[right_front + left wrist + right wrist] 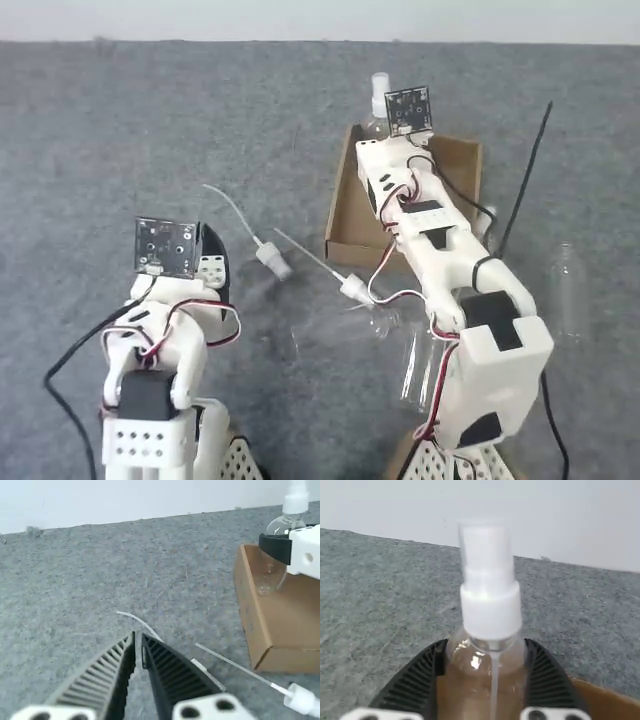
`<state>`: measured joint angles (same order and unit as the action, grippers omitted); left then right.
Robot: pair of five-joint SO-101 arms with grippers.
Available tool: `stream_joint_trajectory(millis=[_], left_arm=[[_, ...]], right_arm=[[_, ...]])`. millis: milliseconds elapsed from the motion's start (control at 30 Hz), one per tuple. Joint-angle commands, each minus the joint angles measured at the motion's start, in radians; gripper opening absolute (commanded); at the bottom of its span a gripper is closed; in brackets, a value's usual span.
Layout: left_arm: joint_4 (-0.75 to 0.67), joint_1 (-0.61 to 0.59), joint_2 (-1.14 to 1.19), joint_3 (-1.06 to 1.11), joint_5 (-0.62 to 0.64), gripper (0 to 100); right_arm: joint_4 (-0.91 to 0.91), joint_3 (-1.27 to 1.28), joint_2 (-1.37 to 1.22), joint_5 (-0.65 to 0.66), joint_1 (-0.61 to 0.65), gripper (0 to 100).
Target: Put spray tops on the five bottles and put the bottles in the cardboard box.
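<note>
Right pincer (486,650): gripping capped bottle (481,667) upright over far end of box (340,205). Left pincer (138,639): hanging closed, empty, above table (120,130). Spray top (272,258), second top (354,290): lying loose beside box

Grey carpeted table (150,120) bears cardboard box (345,215), spray tops (272,258), bottles (570,290).

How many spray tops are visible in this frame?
3 spray tops. One sits on the bottle the right gripper holds at the cardboard box; two lie loose on the table between the arms. More may be hidden beneath the right arm.
</note>
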<state>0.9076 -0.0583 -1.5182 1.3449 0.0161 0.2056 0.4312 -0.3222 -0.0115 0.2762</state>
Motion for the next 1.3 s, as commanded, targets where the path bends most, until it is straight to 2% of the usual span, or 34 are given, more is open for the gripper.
stream_joint_trajectory(millis=[0,300,467,867,1267], left_arm=[[-0.032,-0.005,-0.018,-0.008,0.011,1],[-0.034,-0.005,-0.018,-0.008,0.011,1],[-0.034,-0.005,-0.018,-0.008,0.011,1],[-0.034,-0.005,-0.018,-0.007,0.011,1],[-0.034,-0.005,-0.018,-0.007,0.011,1]], right_arm=[[0.015,-0.054,0.021,0.014,-0.008,15.1],[0.012,-0.054,0.021,0.017,0.018,25.1],[-0.015,-0.057,0.021,0.081,0.033,29.2],[-0.018,-0.08,0.058,0.078,0.031,29.5],[-0.398,-0.129,0.437,0.075,0.039,29.3]])
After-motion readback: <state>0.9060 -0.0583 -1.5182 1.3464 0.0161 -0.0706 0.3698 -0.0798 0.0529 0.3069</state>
